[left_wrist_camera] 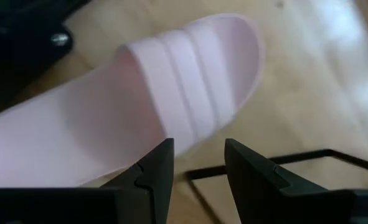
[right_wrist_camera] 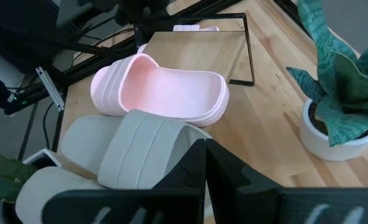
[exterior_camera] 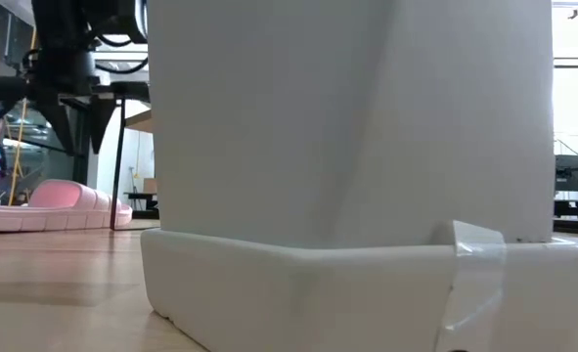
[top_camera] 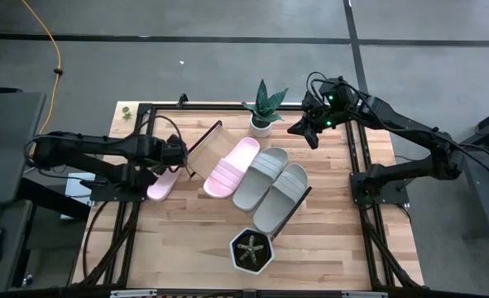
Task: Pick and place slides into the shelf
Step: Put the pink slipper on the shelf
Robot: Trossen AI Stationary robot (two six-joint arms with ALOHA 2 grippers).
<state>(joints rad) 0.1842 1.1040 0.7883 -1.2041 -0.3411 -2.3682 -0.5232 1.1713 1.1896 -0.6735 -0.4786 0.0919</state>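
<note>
Three slides lie side by side, soles down, on the shelf [top_camera: 298, 209], a light board set slantwise on the table: a pink one [top_camera: 232, 165] and two grey-beige ones [top_camera: 261, 176] [top_camera: 282, 194]. The second pink slide [top_camera: 163, 184] rests on the tabletop by the shelf's left end. My left gripper [top_camera: 180, 155] hovers just over it, open, with its ribbed strap [left_wrist_camera: 196, 81] ahead of the fingers [left_wrist_camera: 199, 171]. My right gripper [top_camera: 310, 131] is shut and hangs near the table's far edge, past the shelf. In its wrist view I see the pink slide [right_wrist_camera: 165, 87] and a grey one [right_wrist_camera: 140, 149].
A green plant in a white pot [top_camera: 263, 112] stands at the far edge beside my right gripper. A hexagonal white pot [top_camera: 251, 251] sits near the front edge and blocks most of the low view [exterior_camera: 347, 147]. Black frame rails [top_camera: 364, 165] run along both table sides.
</note>
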